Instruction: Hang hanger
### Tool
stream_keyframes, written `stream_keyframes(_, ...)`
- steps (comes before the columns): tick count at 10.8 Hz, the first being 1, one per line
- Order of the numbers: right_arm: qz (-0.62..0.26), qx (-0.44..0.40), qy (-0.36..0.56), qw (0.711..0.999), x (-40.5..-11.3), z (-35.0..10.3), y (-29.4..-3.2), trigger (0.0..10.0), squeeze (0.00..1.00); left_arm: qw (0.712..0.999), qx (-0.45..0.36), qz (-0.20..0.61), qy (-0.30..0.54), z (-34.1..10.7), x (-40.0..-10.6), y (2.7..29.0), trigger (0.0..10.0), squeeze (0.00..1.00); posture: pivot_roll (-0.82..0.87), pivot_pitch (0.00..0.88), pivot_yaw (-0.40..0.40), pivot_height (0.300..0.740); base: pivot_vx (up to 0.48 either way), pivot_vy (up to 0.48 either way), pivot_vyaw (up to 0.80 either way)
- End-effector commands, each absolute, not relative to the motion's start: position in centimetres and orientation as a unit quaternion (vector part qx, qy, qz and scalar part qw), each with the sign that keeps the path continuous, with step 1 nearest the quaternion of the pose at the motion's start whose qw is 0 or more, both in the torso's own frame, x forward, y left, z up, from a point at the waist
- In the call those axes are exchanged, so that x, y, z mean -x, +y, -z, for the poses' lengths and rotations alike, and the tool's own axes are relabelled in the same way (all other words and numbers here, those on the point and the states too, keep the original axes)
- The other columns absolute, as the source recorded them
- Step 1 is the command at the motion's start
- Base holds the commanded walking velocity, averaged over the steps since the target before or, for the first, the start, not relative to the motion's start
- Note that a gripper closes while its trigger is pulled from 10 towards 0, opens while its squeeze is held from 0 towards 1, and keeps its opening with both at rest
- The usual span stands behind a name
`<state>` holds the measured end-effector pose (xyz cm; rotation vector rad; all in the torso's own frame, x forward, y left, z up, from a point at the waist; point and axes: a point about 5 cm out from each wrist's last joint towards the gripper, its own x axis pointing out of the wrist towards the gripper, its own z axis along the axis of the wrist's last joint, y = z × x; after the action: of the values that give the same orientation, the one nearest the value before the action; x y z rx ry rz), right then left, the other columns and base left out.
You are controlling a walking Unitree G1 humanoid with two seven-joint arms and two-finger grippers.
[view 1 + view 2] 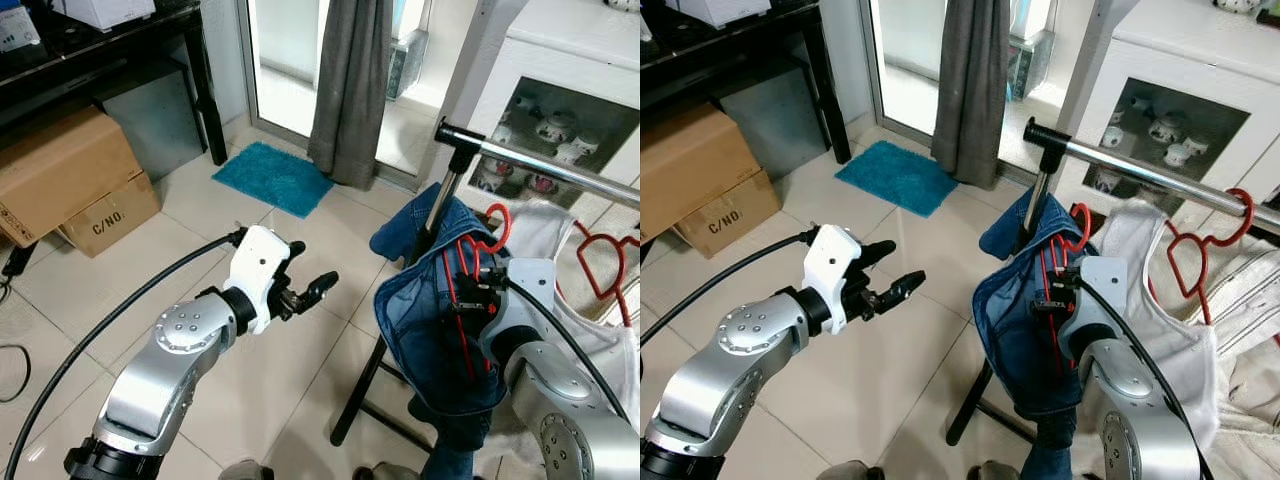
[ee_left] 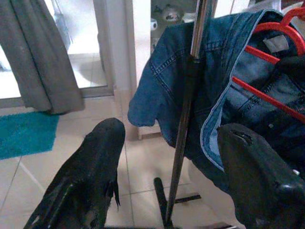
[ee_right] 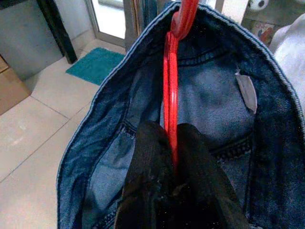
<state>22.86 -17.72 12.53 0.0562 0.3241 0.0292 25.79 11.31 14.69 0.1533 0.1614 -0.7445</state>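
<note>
- Head views: the right gripper point(image 1: 478, 296) was clamped on the red hanger point(image 1: 470, 262) carrying a blue denim jacket point(image 1: 430, 320), held just below the near end of the chrome rail point(image 1: 545, 165). The hanger's hook point(image 1: 1080, 222) sat near the rail, though whether it touched could not be told. A second red hanger point(image 1: 1200, 250) with a white garment point(image 1: 1160, 300) hung from the rail further along. The left gripper point(image 1: 305, 290) hovered apart from the rail's upright post, on the teal mat point(image 1: 272, 176) side, fingers parted and empty.
- Left wrist view: two black fingers point(image 2: 90, 176) stood wide apart (nothing between them), with the post point(image 2: 186, 119) and jacket beyond.
- Right wrist view: fingers point(image 3: 147, 186) were pinched shut around the hanger's red bar point(image 3: 170, 95), inside the jacket's collar.
</note>
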Motion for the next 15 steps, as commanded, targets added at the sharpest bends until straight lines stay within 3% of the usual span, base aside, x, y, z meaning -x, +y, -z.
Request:
stream_keyframes(1,-0.019,-0.026,0.142,0.989,-22.97,-13.19,-17.48,0.0,0.0,0.927,-0.076,0.356,0.09,-14.29,-25.68,11.79,10.0,0.0,-0.02,0.061,-0.033,0.74,-0.266,0.0,0.0)
stream_keyframes(15,-0.035,-0.021,0.136,0.99,-23.48,-13.42,-17.03,0.0,0.0,0.926,-0.089,0.356,0.093,-14.33,-26.1,11.66,10.0,0.0,-0.02,0.039,-0.032,0.74,-0.266,0.0,0.0)
